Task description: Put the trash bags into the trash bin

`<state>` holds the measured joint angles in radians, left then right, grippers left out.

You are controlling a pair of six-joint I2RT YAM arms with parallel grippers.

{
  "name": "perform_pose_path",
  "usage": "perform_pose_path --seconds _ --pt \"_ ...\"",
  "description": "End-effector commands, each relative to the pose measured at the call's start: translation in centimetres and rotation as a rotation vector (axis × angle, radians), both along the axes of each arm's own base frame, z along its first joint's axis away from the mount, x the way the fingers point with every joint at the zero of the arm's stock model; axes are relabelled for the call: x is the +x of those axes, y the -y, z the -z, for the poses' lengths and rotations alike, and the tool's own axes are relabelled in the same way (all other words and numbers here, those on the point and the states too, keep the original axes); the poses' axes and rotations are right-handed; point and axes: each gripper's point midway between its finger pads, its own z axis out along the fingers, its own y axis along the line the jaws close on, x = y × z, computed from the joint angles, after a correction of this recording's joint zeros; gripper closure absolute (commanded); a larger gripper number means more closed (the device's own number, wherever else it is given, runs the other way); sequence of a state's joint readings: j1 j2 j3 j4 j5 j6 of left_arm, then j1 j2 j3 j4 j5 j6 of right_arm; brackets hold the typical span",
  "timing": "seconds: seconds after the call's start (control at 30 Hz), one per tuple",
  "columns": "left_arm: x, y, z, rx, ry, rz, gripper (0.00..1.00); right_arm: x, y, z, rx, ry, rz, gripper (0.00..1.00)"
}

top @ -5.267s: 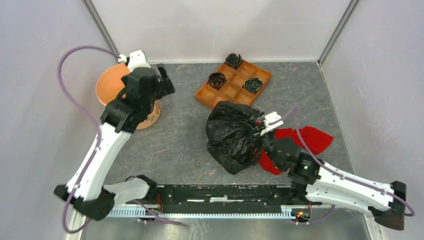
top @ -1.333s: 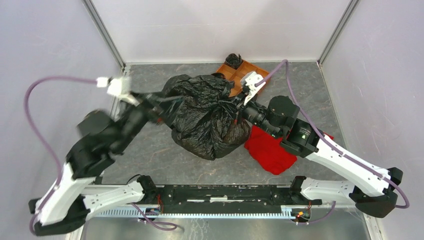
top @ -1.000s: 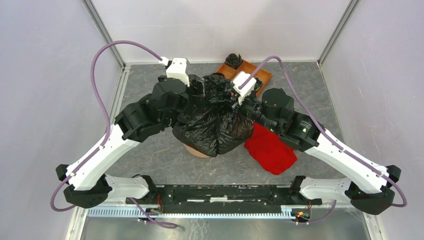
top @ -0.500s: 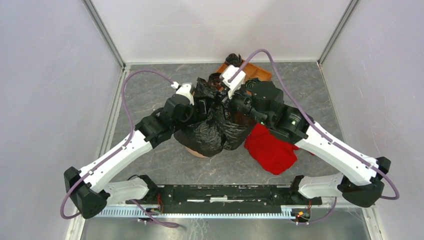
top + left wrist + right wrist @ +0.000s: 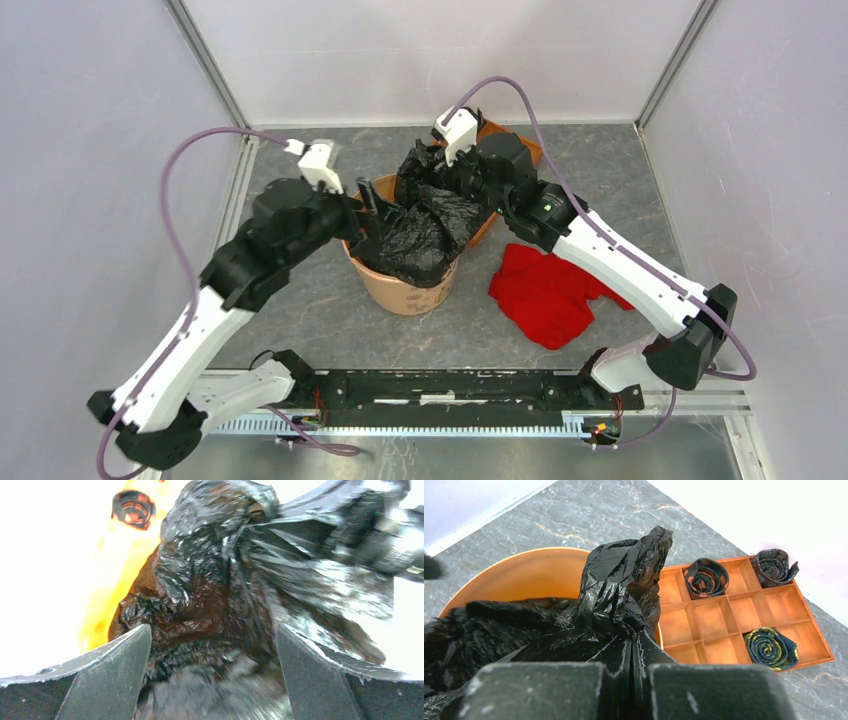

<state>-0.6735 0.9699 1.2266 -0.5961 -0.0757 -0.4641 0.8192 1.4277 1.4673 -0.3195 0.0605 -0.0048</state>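
Step in hand, as judged: stuffing the trash bag [image 5: 425,238] into the trash bin [image 5: 398,292]. Most of the bag is seated in the bin's mouth; a twisted neck sticks up above the rim. The neck is pinched by the right end effector [image 5: 634,666], fingers closed on the film. The left end effector [image 5: 212,635] is held w/ fingers apart, bag bulk between them, nothing gripped. Next move prob. calls for the neck to be pushed down & released. The surface [image 5: 320,310] is grey, marbled. A red cloth [image 5: 545,295] lies to the right of the bin, and a compartment tray [image 5: 734,625] is seen behind it. The cell is enclosed by pale walls [image 5: 440,60].
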Motion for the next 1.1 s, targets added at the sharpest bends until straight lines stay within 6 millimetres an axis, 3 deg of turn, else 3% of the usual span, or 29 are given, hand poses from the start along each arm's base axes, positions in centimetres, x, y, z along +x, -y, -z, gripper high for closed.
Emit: perform_pose_path --seconds 0.0,0.1,0.2,0.3,0.37,0.43,0.53,0.67,0.83,0.93,1.07 --pt "-3.6 -1.2 -4.0 0.038 0.129 0.153 0.0 0.3 -0.6 -4.4 0.117 0.038 0.004 1.0" --pt "-6.8 0.3 -4.4 0.006 0.129 0.338 0.0 0.2 -0.7 -4.2 0.126 0.028 0.002 0.99" --pt "-11.2 3.1 -4.5 -0.106 0.126 0.63 0.02 -0.4 -1.1 -4.2 0.157 0.019 -0.031 1.0" --pt "-12.6 5.4 -3.6 -0.21 0.064 0.781 0.1 -1.1 -2.0 -4.2 0.184 -0.005 -0.081 1.0" --pt "-10.8 6.2 -1.9 -0.203 0.007 0.728 0.19 -1.6 -2.6 -4.3 0.204 -0.027 -0.114 0.99" --pt "-7.5 5.5 0.3 -0.122 -0.039 0.544 0.32 -1.9 -3.0 -4.4 0.226 -0.042 -0.135 1.0" --pt "-1.8 2.0 3.0 -0.002 -0.065 0.157 0.4 -2.2 -3.7 -4.3 0.264 -0.079 -0.153 1.0" --pt "2.0 -1.6 5.5 0.093 -0.027 -0.125 0.46 -2.2 -4.5 -3.3 0.373 -0.172 -0.121 1.0" --pt "2.5 -0.3 6.7 0.139 -0.081 -0.073 0.43 -2.6 -5.2 -2.7 0.382 -0.204 -0.141 1.0" --pt "2.0 -0.3 4.3 0.143 -0.055 -0.039 0.35 -2.4 -4.2 -2.3 0.33 -0.169 -0.118 0.99" --pt "-0.7 0.3 1.3 0.041 0.019 0.076 0.3 -1.7 -2.1 -1.9 0.244 -0.105 -0.046 1.0"
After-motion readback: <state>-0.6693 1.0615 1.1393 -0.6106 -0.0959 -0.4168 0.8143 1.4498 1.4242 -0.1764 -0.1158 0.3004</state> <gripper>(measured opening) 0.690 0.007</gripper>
